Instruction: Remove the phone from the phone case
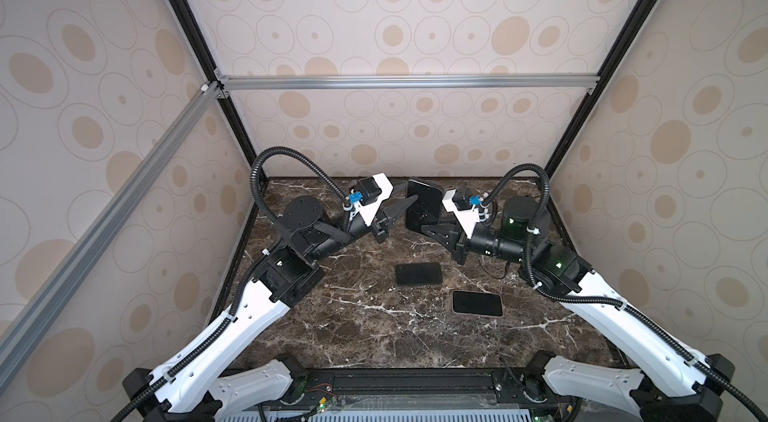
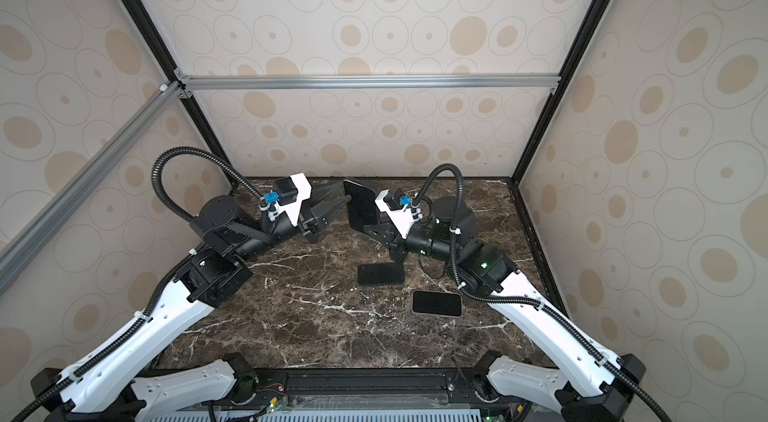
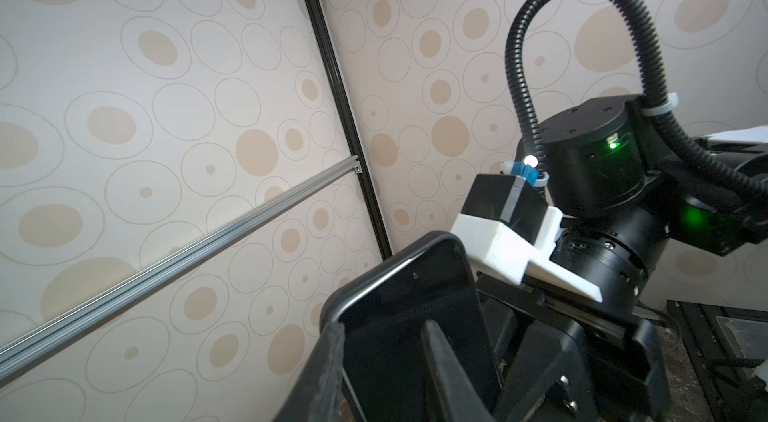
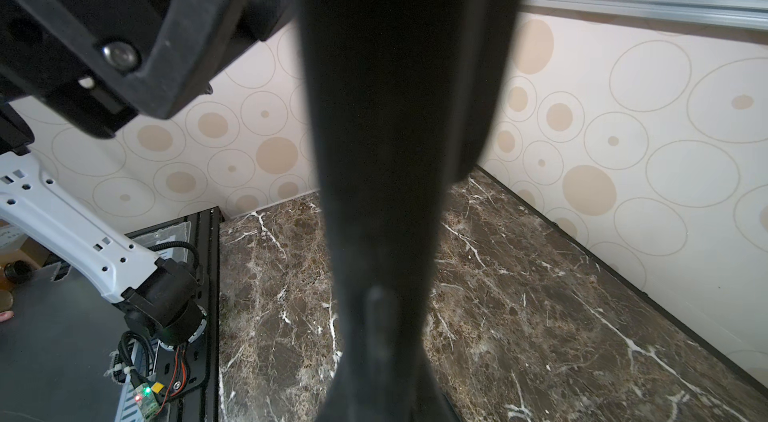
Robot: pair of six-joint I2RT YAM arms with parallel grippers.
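Three dark phones (image 1: pixel 424 204), (image 1: pixel 417 273), (image 1: pixel 477 303); two claws (image 1: pixel 409 191), (image 1: pixel 426 228); two white arms (image 1: pixel 232 328), (image 1: pixel 623 324); one marble table (image 1: pixel 332 316).

Black phone (image 1: pixel 417 273) and pink-edged phone (image 1: pixel 477 303) block mid-table; left marble tabletop (image 1: pixel 332 328) open.

The table (image 1: pixel 332 337) is polished brown marble with white veins. The walls (image 1: pixel 415 4) look like matt printed paper, and the rail (image 1: pixel 395 81) is brushed metal. The phone (image 3: pixel 415 316) has glossy black glass; its case (image 3: pixel 382 270) has a smooth, satiny rim. The left claw (image 3: pixel 382 328) is matt, grainy black plastic, and the arm shells (image 1: pixel 232 341) are smooth white plastic.
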